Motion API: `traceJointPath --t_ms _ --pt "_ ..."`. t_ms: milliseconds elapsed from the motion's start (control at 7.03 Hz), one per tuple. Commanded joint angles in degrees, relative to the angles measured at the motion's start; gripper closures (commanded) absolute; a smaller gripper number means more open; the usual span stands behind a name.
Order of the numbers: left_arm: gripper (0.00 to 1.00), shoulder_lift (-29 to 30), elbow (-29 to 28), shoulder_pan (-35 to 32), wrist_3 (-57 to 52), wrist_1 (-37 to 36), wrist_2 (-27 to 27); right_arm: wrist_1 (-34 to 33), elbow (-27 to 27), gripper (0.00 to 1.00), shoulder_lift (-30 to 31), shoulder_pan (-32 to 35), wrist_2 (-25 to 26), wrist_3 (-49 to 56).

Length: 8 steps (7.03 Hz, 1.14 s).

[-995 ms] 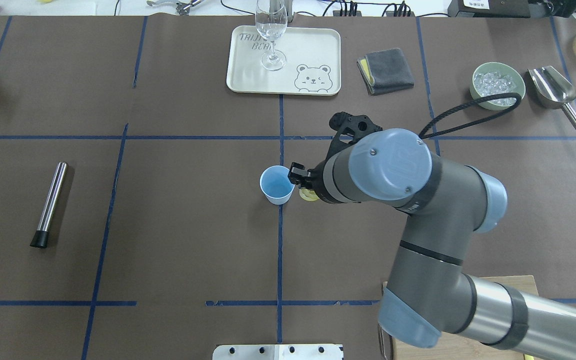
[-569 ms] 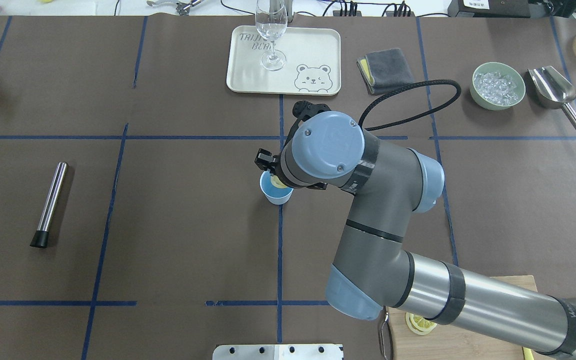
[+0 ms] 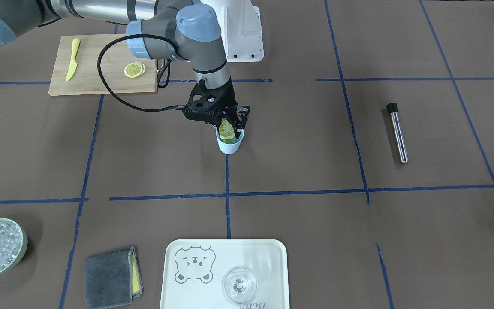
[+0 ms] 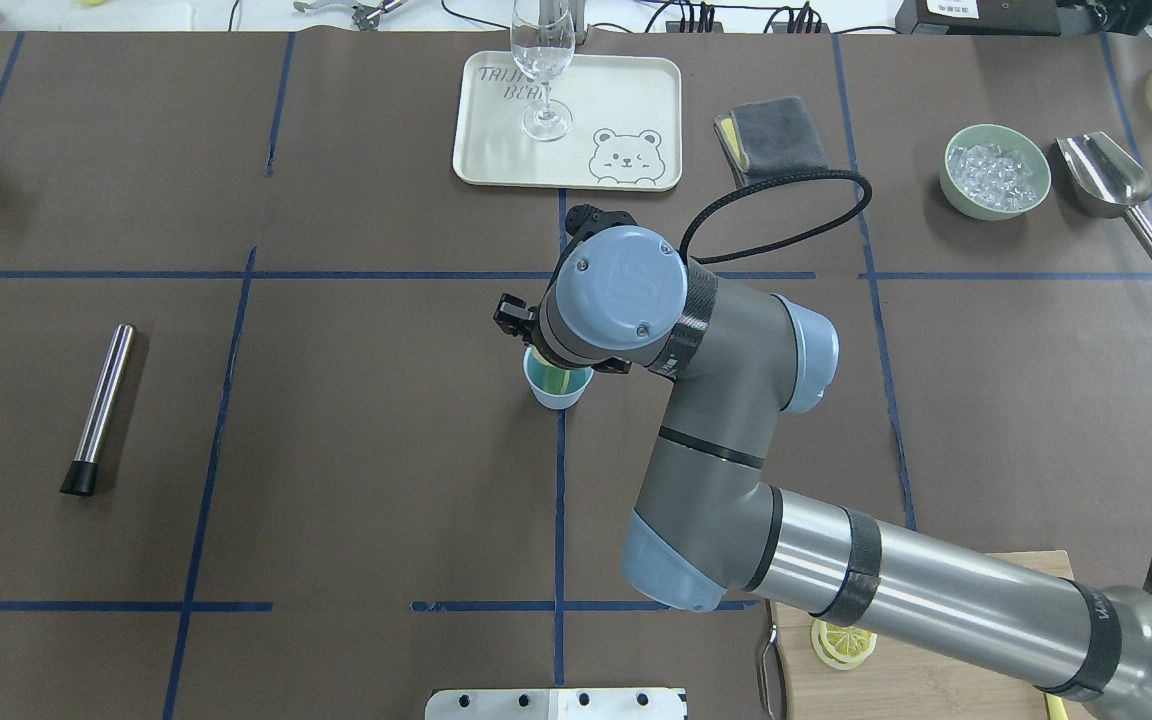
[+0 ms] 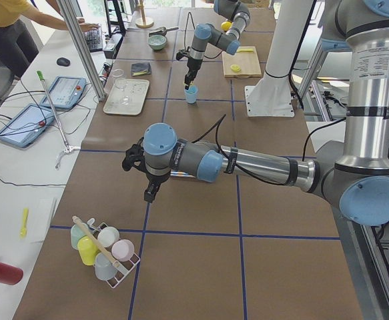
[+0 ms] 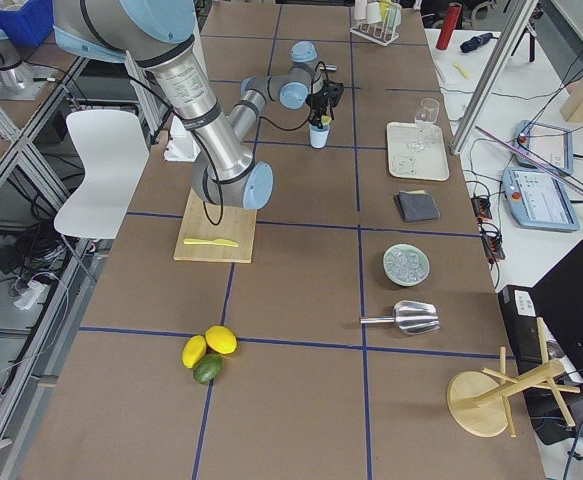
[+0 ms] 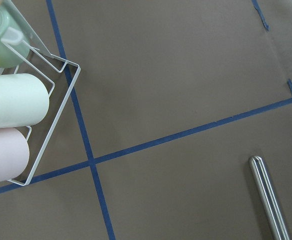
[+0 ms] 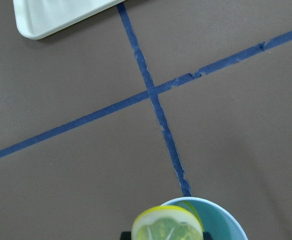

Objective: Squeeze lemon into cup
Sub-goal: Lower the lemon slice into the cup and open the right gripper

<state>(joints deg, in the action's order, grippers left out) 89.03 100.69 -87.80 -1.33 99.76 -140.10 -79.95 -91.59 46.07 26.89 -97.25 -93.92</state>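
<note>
The lemon (image 3: 226, 130) slice stands on edge right over the mouth of the cup (image 3: 230, 146), clamped in the right end effector (image 3: 228, 126), which points down at a slight tilt. The cup stands upright on the bench (image 3: 298, 141), on a blue tape line. In the front-facing view the cutting board (image 3: 85, 86) with spare slices (image 3: 134, 69) lies at ten o'clock of it, the tray (image 3: 268, 262) at six, the steel rod (image 3: 398, 133) at three. The left end effector (image 5: 149, 195) hangs well apart from these; whether its fingers are apart or together I cannot tell.
</note>
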Motion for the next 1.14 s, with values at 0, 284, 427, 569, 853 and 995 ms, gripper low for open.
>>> traceJointPath --t_ms 0,284,427,569,853,995 --pt "0.0 0.0 0.29 0.0 0.01 0.0 0.0 0.23 0.18 0.39 0.16 0.0 -0.3 0.14" --pt "0.0 0.0 0.38 0.0 0.01 0.0 0.0 0.23 -0.08 0.29 0.34 0.0 -0.39 0.14" --pt "0.0 0.0 0.38 0.0 0.01 0.0 0.0 0.32 -0.08 0.25 0.43 0.0 -0.39 0.23" --pt "0.0 0.09 0.38 0.0 0.97 0.0 0.0 0.23 -0.08 0.1 0.51 0.0 -0.39 0.32" --pt "0.0 0.87 0.47 0.52 6.66 0.09 0.17 -0.11 -1.65 0.0 0.86 1.74 -3.44 0.67" --pt "0.0 1.84 0.56 3.92 12.43 1.92 0.61 -0.12 -5.66 0.0 4.61 4.54 -8.6 0.84"
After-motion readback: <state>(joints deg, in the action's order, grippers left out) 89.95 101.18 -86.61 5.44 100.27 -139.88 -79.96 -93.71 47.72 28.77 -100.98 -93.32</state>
